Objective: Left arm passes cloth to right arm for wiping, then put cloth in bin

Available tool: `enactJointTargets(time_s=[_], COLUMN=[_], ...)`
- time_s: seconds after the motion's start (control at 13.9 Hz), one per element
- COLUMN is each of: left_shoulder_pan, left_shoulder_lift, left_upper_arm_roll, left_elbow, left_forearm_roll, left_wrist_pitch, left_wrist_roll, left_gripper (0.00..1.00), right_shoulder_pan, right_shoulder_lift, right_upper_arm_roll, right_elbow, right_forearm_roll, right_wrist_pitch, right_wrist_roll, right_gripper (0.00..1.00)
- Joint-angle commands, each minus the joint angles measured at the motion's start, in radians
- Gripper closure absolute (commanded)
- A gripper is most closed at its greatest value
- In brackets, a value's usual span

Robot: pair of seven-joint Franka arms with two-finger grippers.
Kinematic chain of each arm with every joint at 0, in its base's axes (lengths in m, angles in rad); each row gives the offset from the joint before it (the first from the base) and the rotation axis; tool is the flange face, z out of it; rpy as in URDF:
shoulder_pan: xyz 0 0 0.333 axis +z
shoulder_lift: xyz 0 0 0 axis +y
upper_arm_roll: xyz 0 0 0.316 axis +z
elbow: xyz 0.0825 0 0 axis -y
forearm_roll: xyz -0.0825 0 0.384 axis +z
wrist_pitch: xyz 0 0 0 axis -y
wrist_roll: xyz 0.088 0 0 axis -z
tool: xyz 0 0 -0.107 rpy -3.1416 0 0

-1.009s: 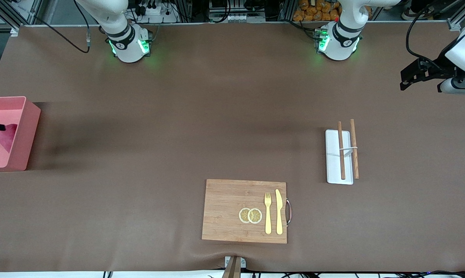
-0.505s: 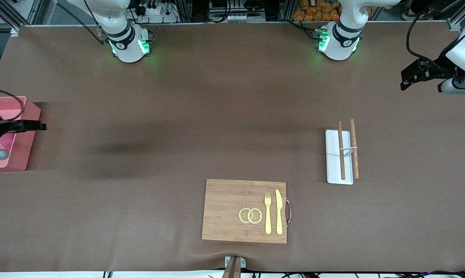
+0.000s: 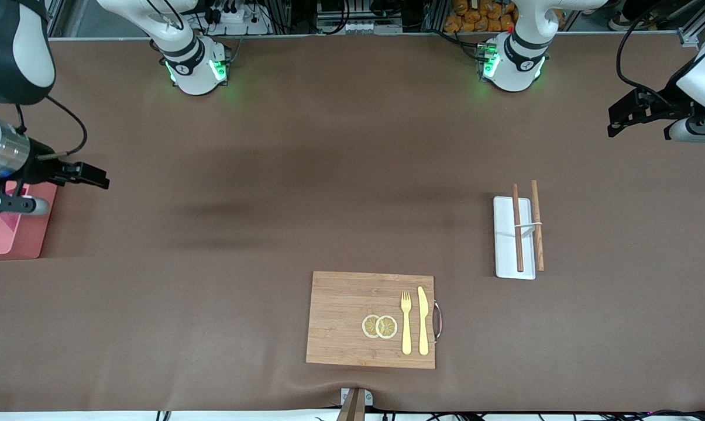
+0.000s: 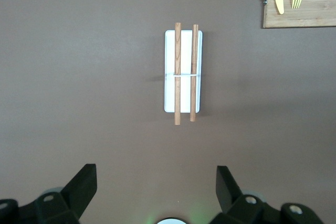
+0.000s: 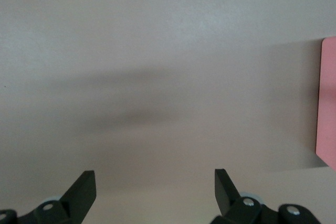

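- The bin, a salmon-pink plastic box with upright walls, sits at the table's edge at the right arm's end, partly covered by that arm and cut off by the front view's edge.
- The cloth shows in part, as a darker pink patch inside the bin.

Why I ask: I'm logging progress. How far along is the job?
Nothing is in hand: the right gripper, beside the bin, and the waiting left gripper are open and empty. The cloth is partly visible in the bin, so binning is done.
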Motion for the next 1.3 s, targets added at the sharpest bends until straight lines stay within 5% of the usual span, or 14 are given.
enactJointTargets(time_s=[0.0, 0.43, 1.23], left_shoulder_pan=[0.006, 0.012, 0.012], left_shoulder_lift=[0.001, 0.001, 0.003], left_upper_arm_roll=[-0.002, -0.002, -0.002], left_elbow=[0.014, 0.012, 0.014], left_forearm_roll=[-0.014, -0.014, -0.014], left_wrist_pitch=[-0.016, -0.016, -0.016], left_wrist_roll=[0.001, 0.001, 0.001], left_gripper=[0.00, 0.00, 0.00], right_shoulder_pan=[-0.015, 0.033, 0.037], right_shoulder_lift=[-0.091, -0.021, 0.074], right_upper_arm_roll=[0.000, 0.006, 0.003], right_elbow=[-0.082, 0.083, 0.223], right_forearm_roll=[-0.002, -0.003, -0.006], right_wrist_pitch=[0.034, 0.071, 0.032], right_wrist_roll=[0.011, 0.063, 0.155], right_gripper=[0.00, 0.00, 0.00])
